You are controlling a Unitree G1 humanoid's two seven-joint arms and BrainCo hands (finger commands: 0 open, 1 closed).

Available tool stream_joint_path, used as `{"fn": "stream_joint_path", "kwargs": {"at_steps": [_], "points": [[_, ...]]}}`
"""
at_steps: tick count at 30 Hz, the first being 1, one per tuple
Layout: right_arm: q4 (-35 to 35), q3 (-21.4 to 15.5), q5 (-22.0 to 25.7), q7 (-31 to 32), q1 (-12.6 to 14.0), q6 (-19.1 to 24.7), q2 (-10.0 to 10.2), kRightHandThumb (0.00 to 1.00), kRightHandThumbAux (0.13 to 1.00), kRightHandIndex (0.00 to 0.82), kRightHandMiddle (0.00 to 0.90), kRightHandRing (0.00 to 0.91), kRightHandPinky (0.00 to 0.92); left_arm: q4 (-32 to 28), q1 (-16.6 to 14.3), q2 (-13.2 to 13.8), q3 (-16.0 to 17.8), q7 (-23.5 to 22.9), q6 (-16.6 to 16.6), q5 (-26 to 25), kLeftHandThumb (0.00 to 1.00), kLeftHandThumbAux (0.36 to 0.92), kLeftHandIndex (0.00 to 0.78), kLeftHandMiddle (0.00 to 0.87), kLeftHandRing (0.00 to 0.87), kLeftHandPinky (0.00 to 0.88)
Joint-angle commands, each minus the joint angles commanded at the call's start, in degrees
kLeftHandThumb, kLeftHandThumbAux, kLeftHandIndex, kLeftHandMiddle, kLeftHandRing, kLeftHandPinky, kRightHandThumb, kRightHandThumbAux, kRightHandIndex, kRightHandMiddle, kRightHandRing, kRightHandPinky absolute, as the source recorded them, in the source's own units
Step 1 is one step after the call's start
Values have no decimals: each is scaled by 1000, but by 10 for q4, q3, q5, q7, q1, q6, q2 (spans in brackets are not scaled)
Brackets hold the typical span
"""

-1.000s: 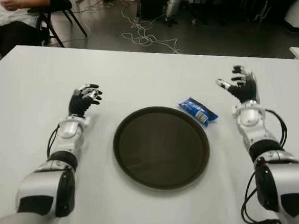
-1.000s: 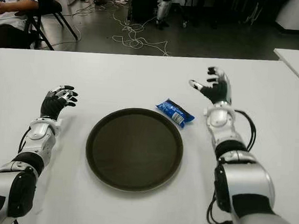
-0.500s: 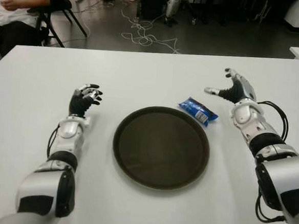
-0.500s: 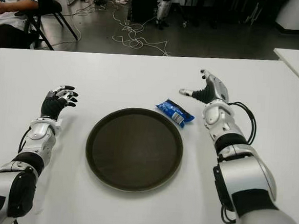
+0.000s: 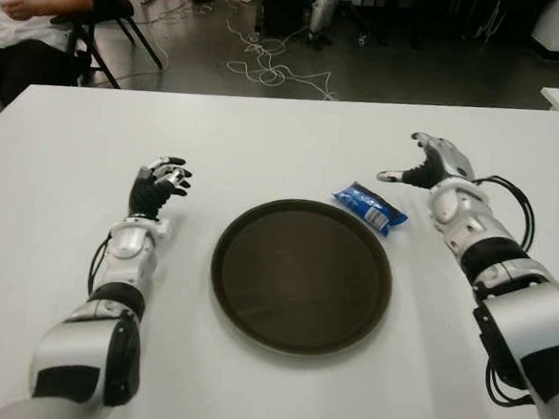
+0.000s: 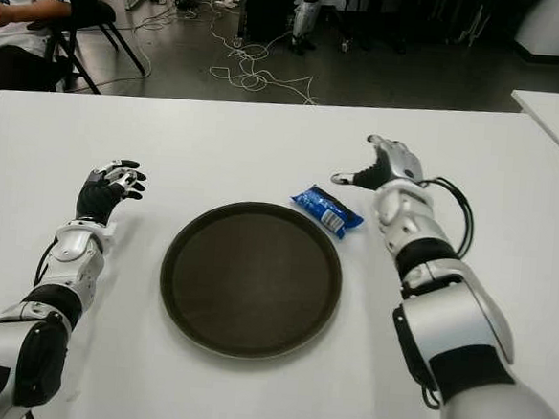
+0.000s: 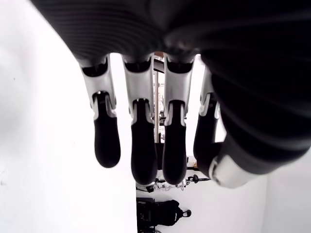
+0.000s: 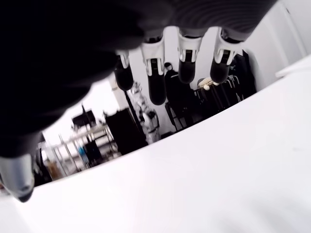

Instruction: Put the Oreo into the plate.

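The Oreo [image 5: 370, 207], a small blue packet, is the last and least thing here, so I start with the white table [image 5: 284, 143] that fills my view. On it sits the round dark plate [image 5: 301, 274], bare inside. My right hand [image 5: 434, 168] hangs beyond and to the right of the packet, near it but apart, fingers spread and holding nothing. My left hand [image 5: 156, 186] shows well to the left of the plate, fingers loosely curled and empty. The packet lies flat on the table just off the plate's far right rim, not yet in it. I judge the risk to be in the grasp: a thin, slick wrapper lying flat gives my fingertips little to close on, so it may skid away, or be nudged under the rim instead of lifted.
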Motion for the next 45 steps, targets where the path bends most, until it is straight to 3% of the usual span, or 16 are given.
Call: {"fn": "stream_joint_path", "kwargs": {"at_steps": [5,12,31,45], "points": [[0,23,-13,21,6,-12,6,0,593,0,0,5,26,-1,1,0,-3,3,-1,3,829,675,390,508,515,501],[-2,44,-24,32,13,-25,11,0,556,15,36,39,59,-1,0,-1,-3,4,2,4,828,676,384,512,515,501],[-19,65,-35,45,10,5,17,0,525,18,30,35,54,-1,-1,-1,-4,6,1,5,828,676,382,517,524,517],[-19,76,-37,36,11,19,20,0,530,55,73,83,124,-1,-1,-1,-4,1,4,3,829,675,388,509,513,509]]}}
